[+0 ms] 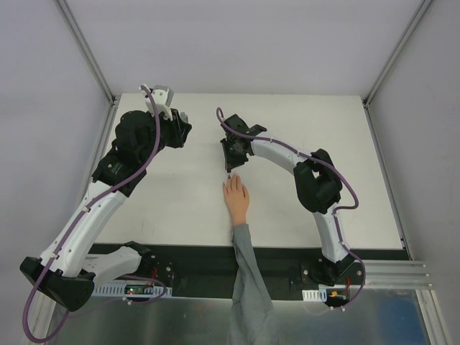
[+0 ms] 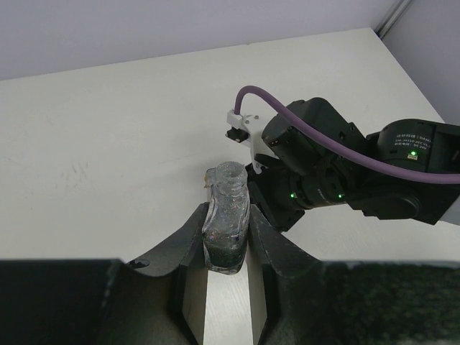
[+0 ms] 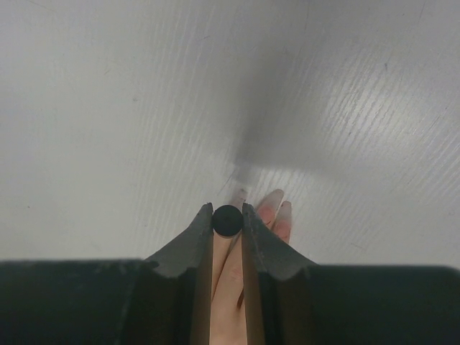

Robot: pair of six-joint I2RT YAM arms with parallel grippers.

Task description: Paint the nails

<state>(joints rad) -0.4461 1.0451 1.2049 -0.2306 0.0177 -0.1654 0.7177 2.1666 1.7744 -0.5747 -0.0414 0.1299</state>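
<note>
Gripping black round brush cap [image 3: 227,221] (right gripper [image 1: 231,165]) and dark glass bottle [image 2: 226,190] (left gripper [image 2: 227,215]); risked smearing beyond tiny peach nails [image 3: 274,198] through drift.

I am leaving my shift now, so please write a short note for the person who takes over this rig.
Left gripper shut on the open bottle, away from the mannequin hand.
Right gripper shut on the black cap, above the hand's fingertips; brush hidden.
Done: bottle is uncapped.
To do: the nails show no paint that I can tell; likely all remain.
</note>
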